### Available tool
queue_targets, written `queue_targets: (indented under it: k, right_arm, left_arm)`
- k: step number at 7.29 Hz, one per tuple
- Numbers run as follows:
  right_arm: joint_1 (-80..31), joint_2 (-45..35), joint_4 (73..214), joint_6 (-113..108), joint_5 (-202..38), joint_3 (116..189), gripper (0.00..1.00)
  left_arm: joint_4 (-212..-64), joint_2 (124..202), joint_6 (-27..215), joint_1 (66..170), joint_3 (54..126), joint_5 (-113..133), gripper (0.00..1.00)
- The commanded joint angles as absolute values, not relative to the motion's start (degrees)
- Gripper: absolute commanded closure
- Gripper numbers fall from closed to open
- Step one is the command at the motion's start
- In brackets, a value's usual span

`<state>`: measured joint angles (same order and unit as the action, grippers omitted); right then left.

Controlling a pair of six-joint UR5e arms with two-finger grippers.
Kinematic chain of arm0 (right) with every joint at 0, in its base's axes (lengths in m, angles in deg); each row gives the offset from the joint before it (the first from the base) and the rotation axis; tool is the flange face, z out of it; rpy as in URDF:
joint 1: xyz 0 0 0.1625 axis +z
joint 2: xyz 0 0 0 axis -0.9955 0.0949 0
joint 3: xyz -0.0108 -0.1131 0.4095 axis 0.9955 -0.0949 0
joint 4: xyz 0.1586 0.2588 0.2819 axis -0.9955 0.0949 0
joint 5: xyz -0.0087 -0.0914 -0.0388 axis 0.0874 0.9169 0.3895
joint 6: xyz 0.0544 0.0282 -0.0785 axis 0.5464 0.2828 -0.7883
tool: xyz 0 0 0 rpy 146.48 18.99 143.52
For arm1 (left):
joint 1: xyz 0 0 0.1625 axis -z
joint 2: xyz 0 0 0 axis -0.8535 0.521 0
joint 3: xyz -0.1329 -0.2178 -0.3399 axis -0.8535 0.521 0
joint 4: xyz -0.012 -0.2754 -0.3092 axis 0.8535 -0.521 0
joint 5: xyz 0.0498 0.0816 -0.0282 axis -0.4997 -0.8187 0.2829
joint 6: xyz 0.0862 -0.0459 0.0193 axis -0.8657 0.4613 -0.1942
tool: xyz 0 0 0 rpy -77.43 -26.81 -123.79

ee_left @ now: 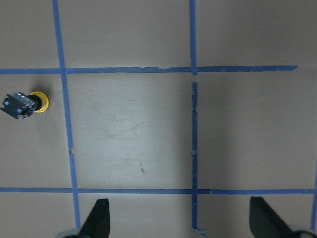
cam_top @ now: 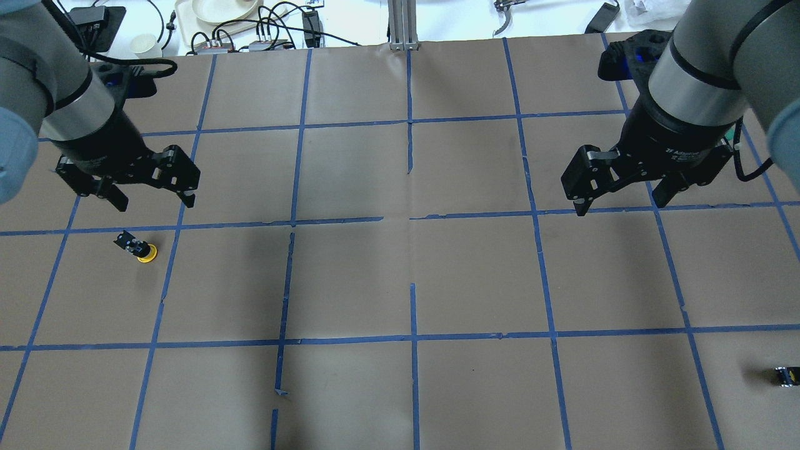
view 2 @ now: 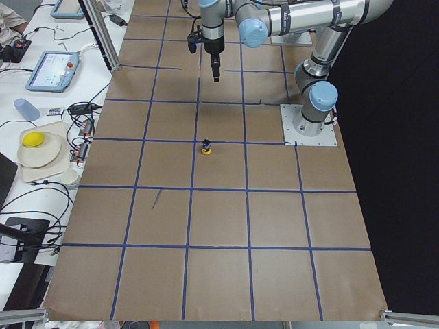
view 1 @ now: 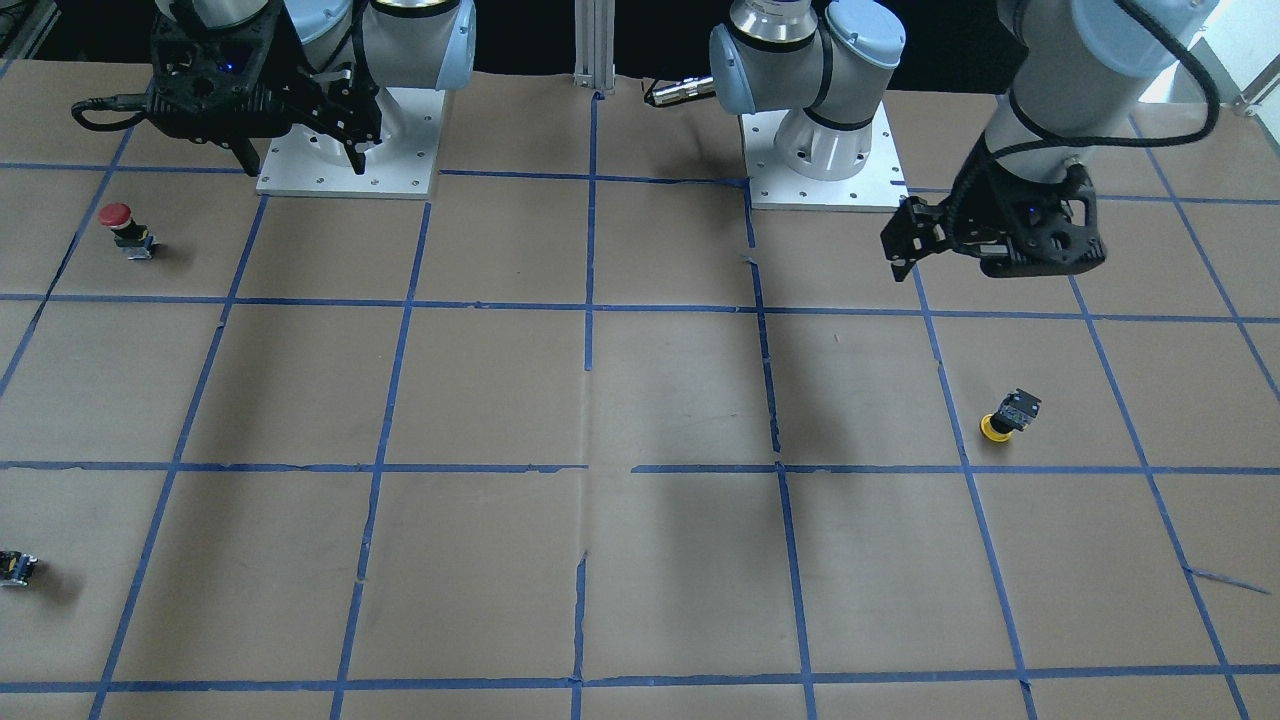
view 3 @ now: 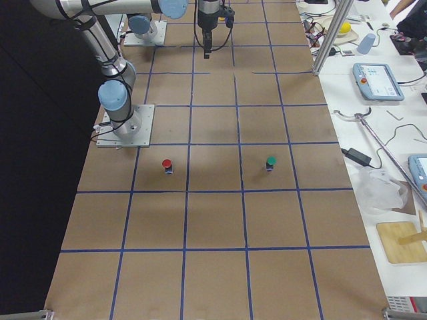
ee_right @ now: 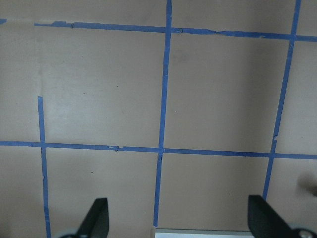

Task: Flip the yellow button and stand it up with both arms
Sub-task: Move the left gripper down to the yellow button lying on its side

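Note:
The yellow button (view 1: 1008, 415) lies tipped over on the brown paper, its yellow cap on the paper and its dark contact block raised. It also shows in the overhead view (cam_top: 139, 248), the exterior left view (view 2: 206, 146) and at the left edge of the left wrist view (ee_left: 25, 104). My left gripper (cam_top: 154, 201) hangs open and empty above the table, apart from the button, as the left wrist view (ee_left: 179, 220) shows. My right gripper (cam_top: 619, 206) is open and empty above bare paper far on the other side, as the right wrist view (ee_right: 178, 220) shows.
A red-capped button (view 1: 125, 228) stands near the right arm's base plate (view 1: 350, 170). A green-capped button stands on the table's right side. Blue tape lines grid the paper. Cables, a plate and tablets lie beyond the far edge (cam_top: 250, 37).

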<state>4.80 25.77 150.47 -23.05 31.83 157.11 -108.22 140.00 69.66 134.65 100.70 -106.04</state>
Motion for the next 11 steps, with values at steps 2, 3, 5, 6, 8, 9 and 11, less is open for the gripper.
queue_targets:
  k: [2, 3, 5, 6, 8, 9, 11]
  right_arm:
    - [4.8, 25.8, 151.1, -22.8, 31.8, 157.1, 0.00]
    - [4.8, 25.8, 151.0, -22.8, 31.8, 157.1, 0.00]
    - [4.8, 25.9, 151.1, -22.7, 31.8, 157.1, 0.00]
    - [4.8, 25.9, 151.2, -22.7, 31.8, 157.1, 0.00]
    - [4.8, 25.9, 151.2, -22.7, 31.8, 157.1, 0.00]
    - [4.8, 25.9, 151.2, -22.7, 31.8, 157.1, 0.00]
    - [4.8, 25.9, 151.2, -22.6, 31.9, 157.1, 0.00]
  left_arm:
    - [-98.5, 142.6, 53.6, 119.6, 107.4, -107.3, 0.02]
    - [-90.4, 144.8, 50.2, 116.8, 110.3, -107.2, 0.01]
    - [-79.2, 150.6, 47.1, 116.3, 112.7, -106.3, 0.01]
    - [-79.3, 153.4, 47.1, 116.3, 112.5, -105.2, 0.01]
    - [-78.4, 156.6, 47.3, 116.4, 112.2, -105.0, 0.01]
    - [-78.0, 157.5, 47.4, 116.5, 112.0, -104.9, 0.01]
    - [-78.0, 158.5, 47.6, 116.5, 112.0, -100.7, 0.01]
